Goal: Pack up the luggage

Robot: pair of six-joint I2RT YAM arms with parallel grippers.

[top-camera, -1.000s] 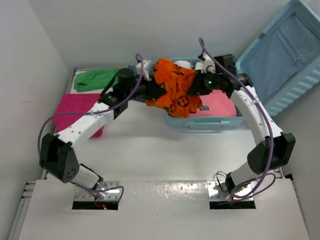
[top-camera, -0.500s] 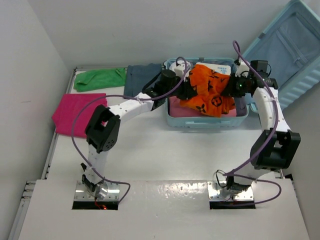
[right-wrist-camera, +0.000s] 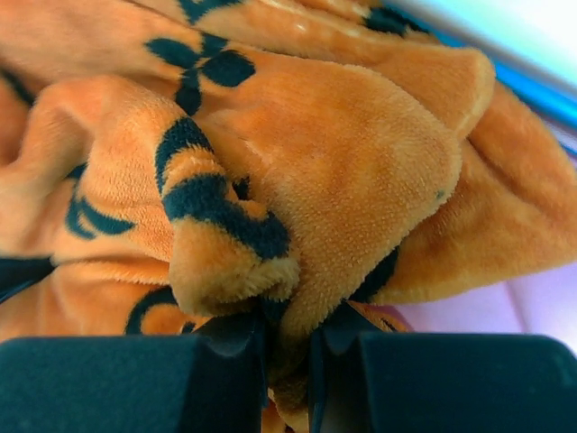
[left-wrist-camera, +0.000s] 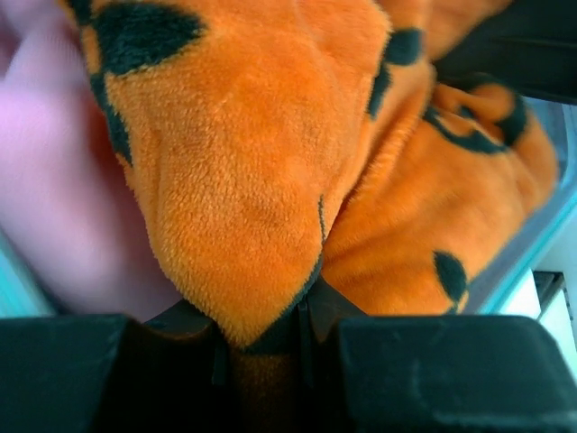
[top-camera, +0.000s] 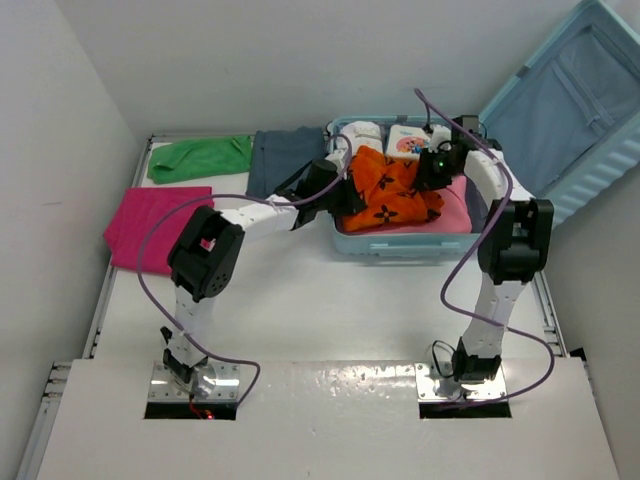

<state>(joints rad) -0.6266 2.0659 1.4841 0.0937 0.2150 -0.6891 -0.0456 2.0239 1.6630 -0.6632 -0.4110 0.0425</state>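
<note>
Two arms, one orange cloth, one open luggage.

The luggage (top-camera: 400, 244) lies at the table's far right, its lid propped up against the wall. The left gripper (left-wrist-camera: 266, 338) and the right gripper (right-wrist-camera: 287, 338) each pinch a fold of the black-patterned orange cloth (top-camera: 388, 195), the jaws of each clamped tight on the plush. The cloth rests inside the luggage on one pink cloth (top-camera: 452, 216). Two white pouches (top-camera: 408, 142) sit along its far wall. Three more cloths lie on the table to its left: one green (top-camera: 200, 157), one grey-blue (top-camera: 283, 158), one magenta (top-camera: 150, 225).
</note>
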